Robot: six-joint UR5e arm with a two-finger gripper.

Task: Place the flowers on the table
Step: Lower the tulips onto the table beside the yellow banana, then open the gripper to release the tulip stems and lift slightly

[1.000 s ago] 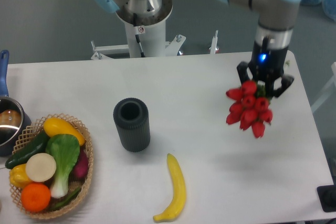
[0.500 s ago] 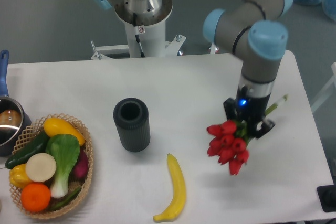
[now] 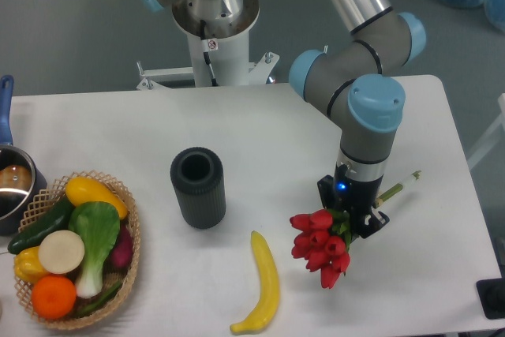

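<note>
The flowers (image 3: 319, 247) are a bunch of red tulip buds with green stems; the pale stem ends (image 3: 399, 188) stick out to the upper right. My gripper (image 3: 353, 217) is shut on the stems just behind the buds and holds the bunch tilted low over the white table (image 3: 276, 128), right of centre near the front. I cannot tell whether the buds touch the tabletop.
A yellow banana (image 3: 263, 282) lies just left of the flowers. A dark ribbed cylinder vase (image 3: 198, 187) stands upright at the centre. A wicker basket of vegetables and fruit (image 3: 72, 249) sits front left, a pot (image 3: 11, 183) at the left edge.
My gripper has carried the flowers from the table's right rear toward the front and left, and lower; the arm has swung down over the table.
</note>
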